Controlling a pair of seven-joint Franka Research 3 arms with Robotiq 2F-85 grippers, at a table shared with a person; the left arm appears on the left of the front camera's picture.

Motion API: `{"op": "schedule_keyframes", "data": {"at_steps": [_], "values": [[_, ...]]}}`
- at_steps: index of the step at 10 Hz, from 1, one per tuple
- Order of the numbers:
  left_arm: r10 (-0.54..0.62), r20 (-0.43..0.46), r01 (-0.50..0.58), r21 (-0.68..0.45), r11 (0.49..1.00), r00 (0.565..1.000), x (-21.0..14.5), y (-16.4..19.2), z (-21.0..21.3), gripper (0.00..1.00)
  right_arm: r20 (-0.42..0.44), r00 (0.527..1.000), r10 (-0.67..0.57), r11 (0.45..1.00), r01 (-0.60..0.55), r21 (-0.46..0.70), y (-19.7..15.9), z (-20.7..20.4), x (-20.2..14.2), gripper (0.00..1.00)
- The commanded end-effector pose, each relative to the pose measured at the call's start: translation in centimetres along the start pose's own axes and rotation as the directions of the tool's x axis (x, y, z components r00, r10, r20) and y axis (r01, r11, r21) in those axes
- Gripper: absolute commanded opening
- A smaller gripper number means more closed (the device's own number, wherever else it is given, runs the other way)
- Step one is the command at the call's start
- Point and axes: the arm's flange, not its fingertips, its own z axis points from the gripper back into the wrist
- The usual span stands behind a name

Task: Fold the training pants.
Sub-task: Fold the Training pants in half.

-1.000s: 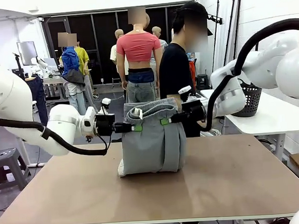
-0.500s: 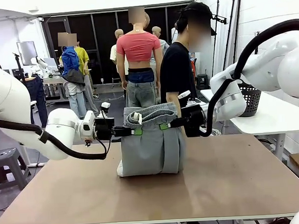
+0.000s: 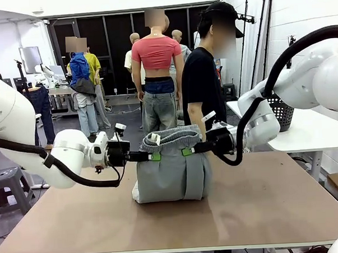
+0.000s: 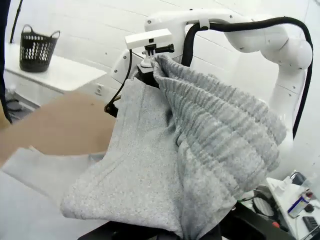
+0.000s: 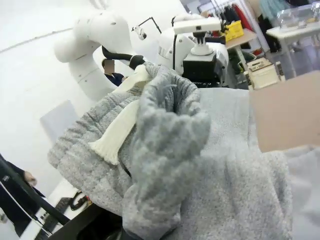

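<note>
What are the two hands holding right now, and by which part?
Both hold the grey pants by the waistband: the left hand at one end, the right hand at the other; the legs hang to the table.

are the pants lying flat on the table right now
No, the training pants hang upright from their waistband, pinched between the left gripper and the right gripper, with just the bottom fold resting on the table.

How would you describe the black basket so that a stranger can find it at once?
Start from the brown wooden table in the middle, then look to the white side table at the picture's right in the front view. On it, partly behind the white right arm, stands the black mesh plastic basket. It is the one dark, perforated thing against the white wall.
</note>
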Motion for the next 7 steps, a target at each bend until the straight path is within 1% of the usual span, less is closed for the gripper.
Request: {"op": "schedule_keyframes", "data": {"at_steps": [1, 2, 3, 4, 5, 6, 7], "values": [[0.151, 0.027, -0.151, -0.024, 0.988, 0.988, -2.0, -0.5, 1.2, 0.00, 0.054, 0.993, -0.107, 0.994, 0.106, 0.033, 0.2, 0.5, -2.3, 0.00], [0.209, 0.009, -0.208, -0.043, 0.977, 0.978, -3.4, -0.6, 0.9, 0.00, 0.065, 0.987, -0.144, 0.989, 0.142, 0.037, -0.4, 0.3, -3.6, 0.00], [0.229, -0.001, -0.229, -0.037, 0.973, 0.973, -4.2, 0.3, 1.1, 0.00, 0.076, 0.984, -0.164, 0.986, 0.163, 0.018, -1.4, 0.4, -4.1, 0.00], [0.231, -0.005, -0.231, -0.011, 0.973, 0.973, -4.3, 1.8, 1.6, 0.00, 0.070, 0.984, -0.167, 0.986, 0.168, -0.012, -2.9, 0.2, -3.9, 0.00], [0.271, 0.013, -0.270, -0.018, 0.963, 0.963, -4.6, 3.3, 1.4, 0.00, 0.085, 0.978, -0.190, 0.981, 0.193, -0.027, -3.7, 0.4, -3.9, 0.00], [0.299, 0.006, -0.299, 0.010, 0.954, 0.954, -4.5, 5.5, 1.8, 0.00, 0.085, 0.976, -0.200, 0.978, 0.204, -0.038, -5.6, 0.5, -3.5, 0.00], [0.289, 0.014, -0.289, 0.035, 0.957, 0.957, -4.4, 7.2, 2.1, 0.00, 0.092, 0.976, -0.199, 0.977, 0.205, -0.064, -6.7, 1.0, -3.2, 0.00]]}}
